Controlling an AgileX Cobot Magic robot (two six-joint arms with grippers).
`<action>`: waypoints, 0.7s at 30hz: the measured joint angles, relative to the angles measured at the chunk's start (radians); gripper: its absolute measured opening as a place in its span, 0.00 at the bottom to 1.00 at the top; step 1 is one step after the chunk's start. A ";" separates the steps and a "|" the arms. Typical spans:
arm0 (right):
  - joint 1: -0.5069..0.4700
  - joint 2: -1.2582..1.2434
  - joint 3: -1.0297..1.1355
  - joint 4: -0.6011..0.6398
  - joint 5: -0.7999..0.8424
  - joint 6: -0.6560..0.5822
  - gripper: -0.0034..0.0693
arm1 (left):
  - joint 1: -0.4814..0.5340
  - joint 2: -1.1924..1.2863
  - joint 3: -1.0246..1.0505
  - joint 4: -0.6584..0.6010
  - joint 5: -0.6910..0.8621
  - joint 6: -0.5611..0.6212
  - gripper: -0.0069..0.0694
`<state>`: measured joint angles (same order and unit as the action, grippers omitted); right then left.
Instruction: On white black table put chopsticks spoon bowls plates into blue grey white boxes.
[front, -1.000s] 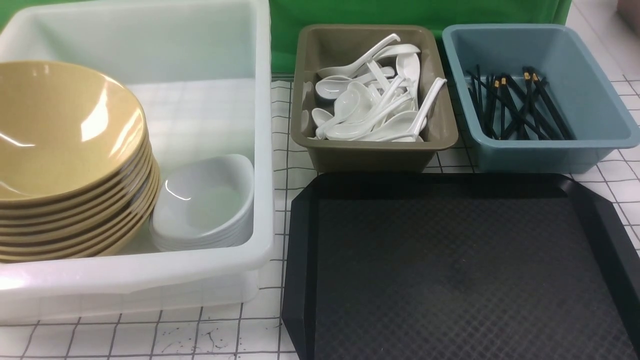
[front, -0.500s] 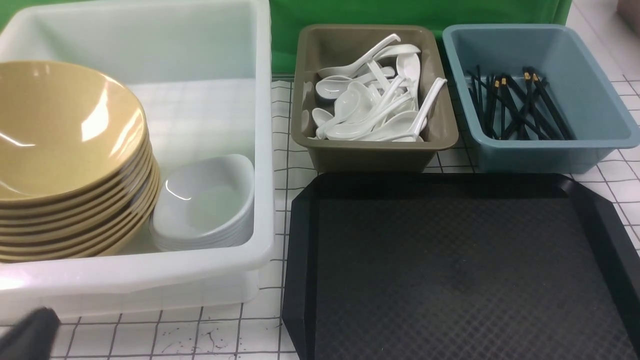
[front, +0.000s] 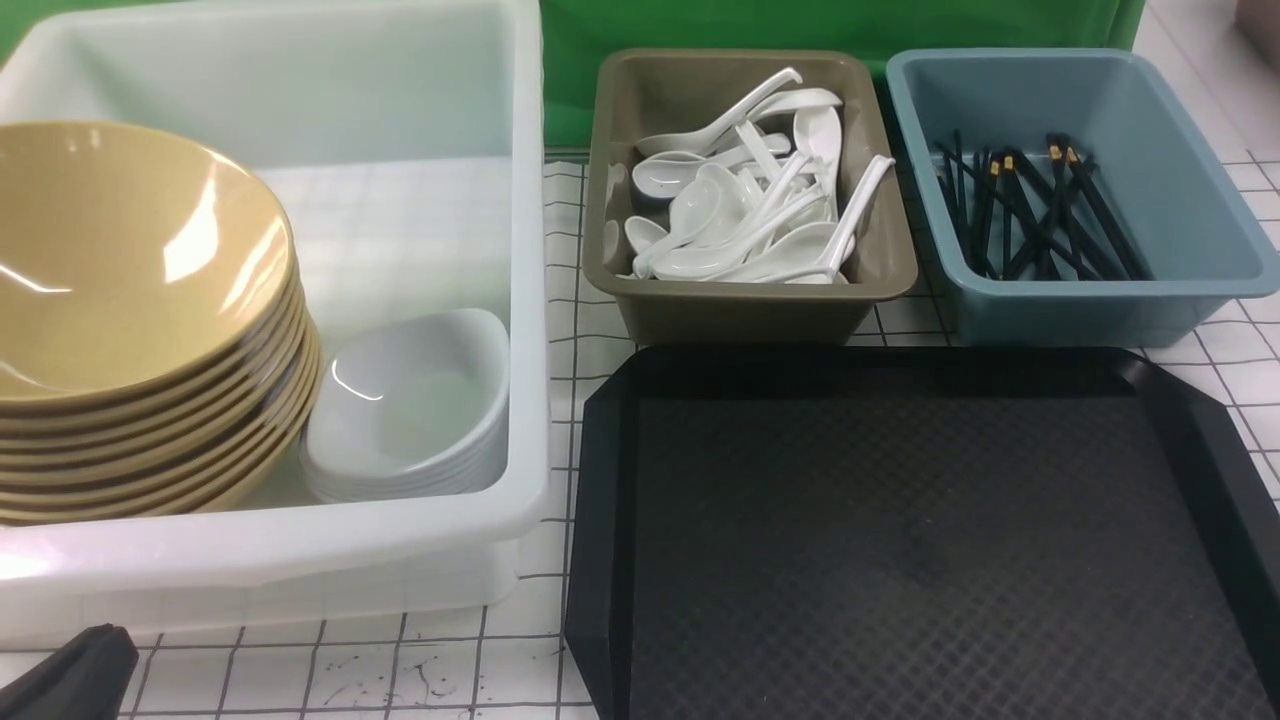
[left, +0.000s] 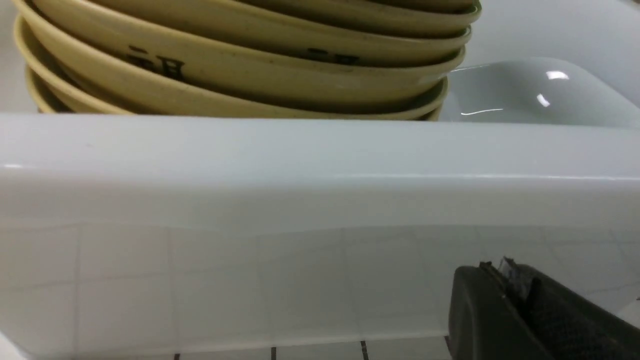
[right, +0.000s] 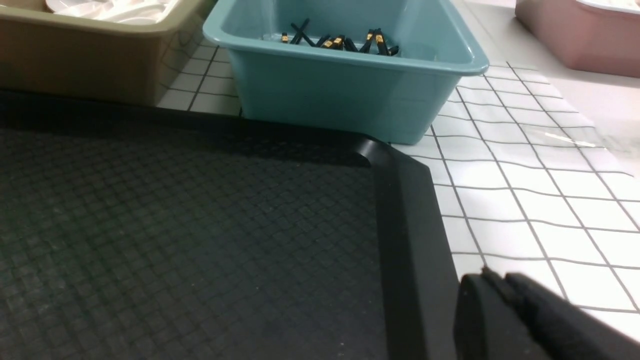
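A stack of tan bowls (front: 130, 330) and a stack of white plates (front: 410, 410) sit in the large white box (front: 300, 545). White spoons (front: 750, 200) fill the olive-grey box (front: 740, 310). Black chopsticks (front: 1030, 210) lie in the blue box (front: 1080, 310). My left gripper (front: 85, 670) shows at the bottom left corner, low in front of the white box, shut and empty; in the left wrist view (left: 500, 272) it faces the box wall. My right gripper (right: 492, 280) is shut and empty, beside the black tray's right edge, out of the front view.
An empty black textured tray (front: 910, 530) lies on the gridded white table (front: 400, 670) in front of the two small boxes. A pink tub (right: 580, 30) stands far right beyond the blue box. A green backdrop is behind the boxes.
My left gripper came into the front view at the bottom left corner half a second ago and has since sunk a little lower. Nothing else has moved.
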<state>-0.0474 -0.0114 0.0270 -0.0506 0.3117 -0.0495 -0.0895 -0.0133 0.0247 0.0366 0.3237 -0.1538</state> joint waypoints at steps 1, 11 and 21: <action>0.000 0.000 0.000 0.000 0.000 0.000 0.16 | 0.009 0.000 0.000 -0.009 0.000 0.000 0.07; 0.000 0.000 0.000 0.000 0.000 0.000 0.17 | 0.072 0.000 0.000 -0.030 0.000 0.000 0.07; 0.000 0.000 0.000 0.000 0.000 0.000 0.19 | 0.072 0.000 0.000 -0.029 0.000 0.001 0.07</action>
<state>-0.0474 -0.0114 0.0270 -0.0506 0.3117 -0.0495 -0.0171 -0.0133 0.0247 0.0075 0.3237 -0.1532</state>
